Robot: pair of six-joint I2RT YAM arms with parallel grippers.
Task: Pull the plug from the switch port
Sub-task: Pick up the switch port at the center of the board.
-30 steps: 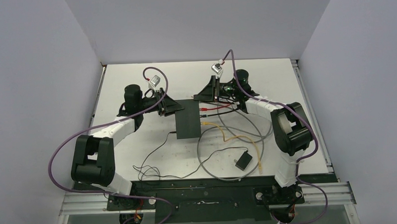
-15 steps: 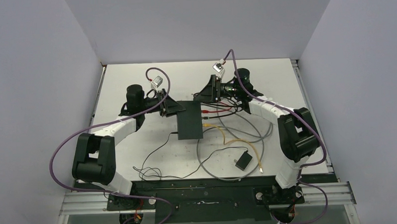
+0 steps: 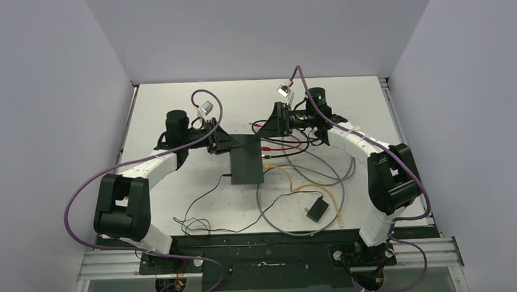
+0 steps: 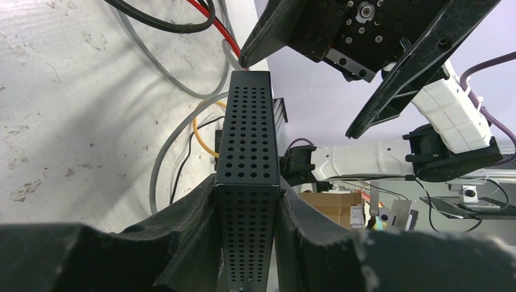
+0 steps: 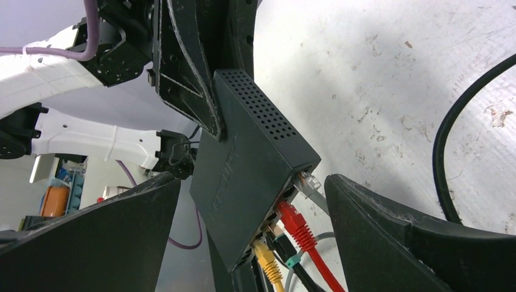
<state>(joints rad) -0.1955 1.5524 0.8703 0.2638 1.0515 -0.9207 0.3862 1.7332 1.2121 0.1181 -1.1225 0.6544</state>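
Switch [image 3: 246, 159]: middle of the desk [image 3: 177, 110], long sides running near to far, port edge facing right.
Room: bare desk beyond it and to its left. To the right and near side lie a red cable [image 3: 278, 140], a yellow cable [image 3: 309, 183], a grey cable [image 3: 271, 217] and an adapter [image 3: 317, 209].
Plugs: the right wrist view shows them seated. There is a clear plug [image 5: 307, 182], a red plug [image 5: 292, 220], a black plug [image 5: 281, 243] and a yellow plug [image 5: 266, 255].
Vented side: shown close by both wrist views.
Left pincer [image 4: 248, 198]: clamped tight across the switch's thin body at its far-left end.
Right pincer [image 5: 252, 182]: jaws spread wide on either side of the port corner, gripping nothing.
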